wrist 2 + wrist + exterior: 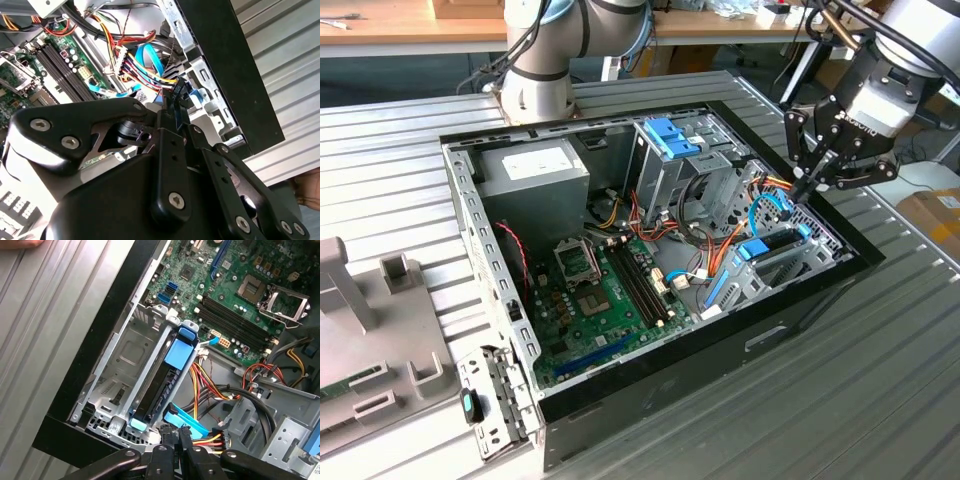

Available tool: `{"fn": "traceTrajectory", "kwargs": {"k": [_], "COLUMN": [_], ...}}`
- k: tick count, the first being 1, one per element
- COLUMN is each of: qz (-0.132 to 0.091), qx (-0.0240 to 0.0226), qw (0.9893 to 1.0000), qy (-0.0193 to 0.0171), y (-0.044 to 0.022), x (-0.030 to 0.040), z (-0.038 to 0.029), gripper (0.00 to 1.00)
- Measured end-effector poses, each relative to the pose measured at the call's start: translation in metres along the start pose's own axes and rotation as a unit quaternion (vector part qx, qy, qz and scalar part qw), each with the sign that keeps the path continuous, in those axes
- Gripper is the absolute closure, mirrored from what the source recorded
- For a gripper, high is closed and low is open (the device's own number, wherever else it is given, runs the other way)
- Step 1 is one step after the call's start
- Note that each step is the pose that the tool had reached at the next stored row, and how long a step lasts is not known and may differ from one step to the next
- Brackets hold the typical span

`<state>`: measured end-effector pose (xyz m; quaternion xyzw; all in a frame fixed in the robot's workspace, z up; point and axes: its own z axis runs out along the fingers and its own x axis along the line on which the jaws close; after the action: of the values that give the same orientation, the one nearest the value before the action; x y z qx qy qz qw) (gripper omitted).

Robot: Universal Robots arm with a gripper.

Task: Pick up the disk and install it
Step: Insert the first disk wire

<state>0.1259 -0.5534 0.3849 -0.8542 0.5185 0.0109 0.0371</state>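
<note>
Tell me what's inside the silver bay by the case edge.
The disk, framed in blue, sits in the bay; the space beside it looks empty. Whatever lies under the disk is covered.

- Gripper (807, 190): tip lowered among cables; what it touches there is too small to tell in the exterior view. The arm behind it is cut off by that view's upper edge.
- Disk (159, 385), near the gripper, on edge in its bay: in the first wrist view the end nearest the gripper is covered by a blue cable (186, 421) and the gripper's black links. In the second wrist view the gripper's body hides most of the bay.
- Grey fixture (365, 320), well apart from the gripper on the counter (880, 400): cut off by the exterior view's left edge.
- Brown object (307, 192), beyond the case wall from the gripper: cut off at the frame edge, kind cannot be told.
</note>
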Motion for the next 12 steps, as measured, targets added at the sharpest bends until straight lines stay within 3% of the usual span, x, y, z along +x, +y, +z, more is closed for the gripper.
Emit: {"fn": "traceTrajectory", "kwargs": {"k": [12], "qz": [0.002], "qx": [0.0001], "qw": [1.0000], "qy": [0.0001], "y": [0.0008], "x": [0.0014], "z": [-0.0001], "gripper": [0.84]}}
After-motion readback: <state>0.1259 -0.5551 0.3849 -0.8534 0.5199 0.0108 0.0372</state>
